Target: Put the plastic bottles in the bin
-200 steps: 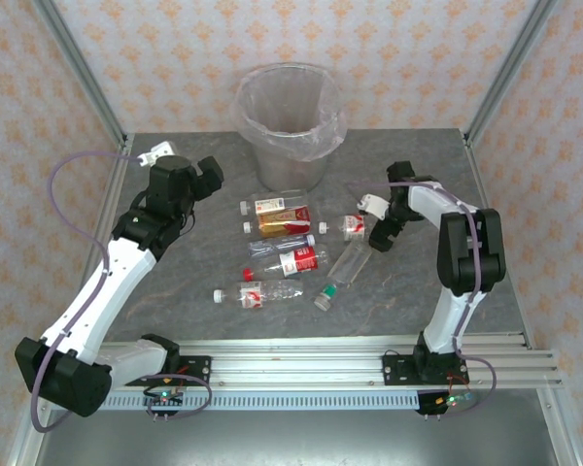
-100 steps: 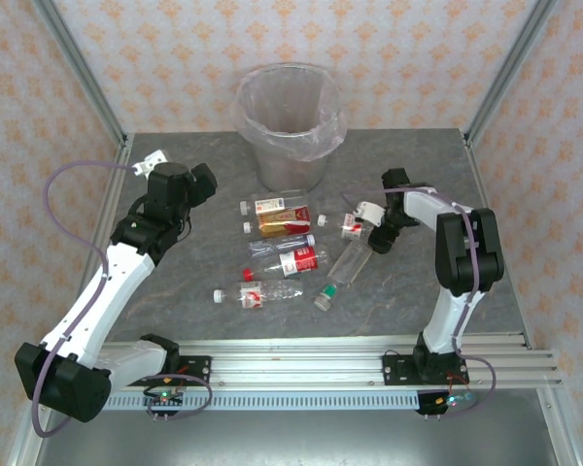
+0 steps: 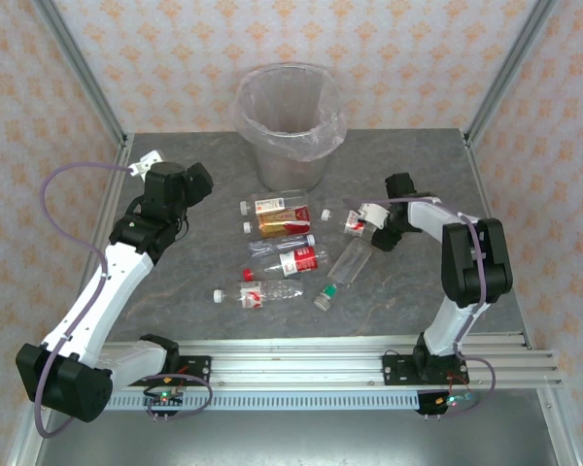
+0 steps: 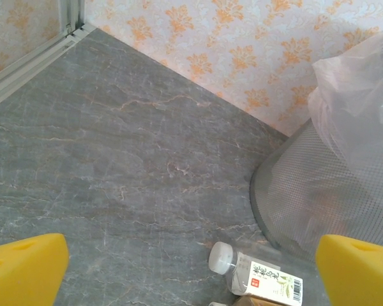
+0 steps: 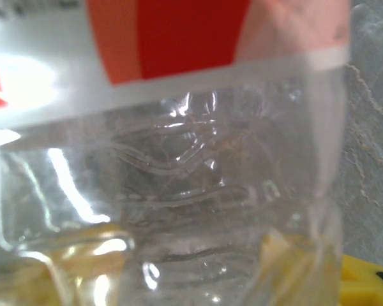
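The bin stands at the back centre, lined with a clear bag. Several plastic bottles lie in front of it. A white-capped one lies by the bin's mesh wall in the left wrist view. My left gripper hovers open left of the bottles, its yellow fingers wide apart over bare table. My right gripper is closing, low on the table. A red-and-white labelled bottle lies between its yellow fingers, pressed close to the camera.
A clear green-capped bottle lies just in front of the right gripper. Metal frame posts and patterned walls enclose the grey table. A rail runs along the near edge.
My right gripper has started closing on the red-and-white bottle between its fingers. My left gripper has drifted slightly left.
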You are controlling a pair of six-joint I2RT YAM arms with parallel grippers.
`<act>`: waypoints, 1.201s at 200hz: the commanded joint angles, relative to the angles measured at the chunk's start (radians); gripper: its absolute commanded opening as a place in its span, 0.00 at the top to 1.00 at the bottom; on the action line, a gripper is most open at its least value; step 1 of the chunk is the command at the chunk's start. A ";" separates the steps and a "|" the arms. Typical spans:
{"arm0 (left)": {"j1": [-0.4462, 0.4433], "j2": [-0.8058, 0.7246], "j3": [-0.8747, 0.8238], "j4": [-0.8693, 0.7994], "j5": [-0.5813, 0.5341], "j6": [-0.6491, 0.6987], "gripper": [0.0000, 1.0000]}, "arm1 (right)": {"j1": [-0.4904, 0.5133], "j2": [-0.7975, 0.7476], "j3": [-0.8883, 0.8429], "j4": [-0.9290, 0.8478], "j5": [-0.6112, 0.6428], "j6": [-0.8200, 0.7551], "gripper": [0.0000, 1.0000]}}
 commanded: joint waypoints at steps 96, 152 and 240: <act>0.035 0.024 -0.030 -0.042 -0.012 -0.062 0.00 | 0.000 -0.382 -0.121 0.319 -0.186 0.336 0.52; 0.045 0.023 -0.058 -0.050 -0.003 -0.084 0.00 | 0.010 -0.442 -0.043 0.498 -0.371 0.596 0.50; 0.049 -0.023 -0.127 -0.124 0.009 -0.121 0.00 | 0.145 -0.274 0.312 0.613 -0.337 0.917 0.47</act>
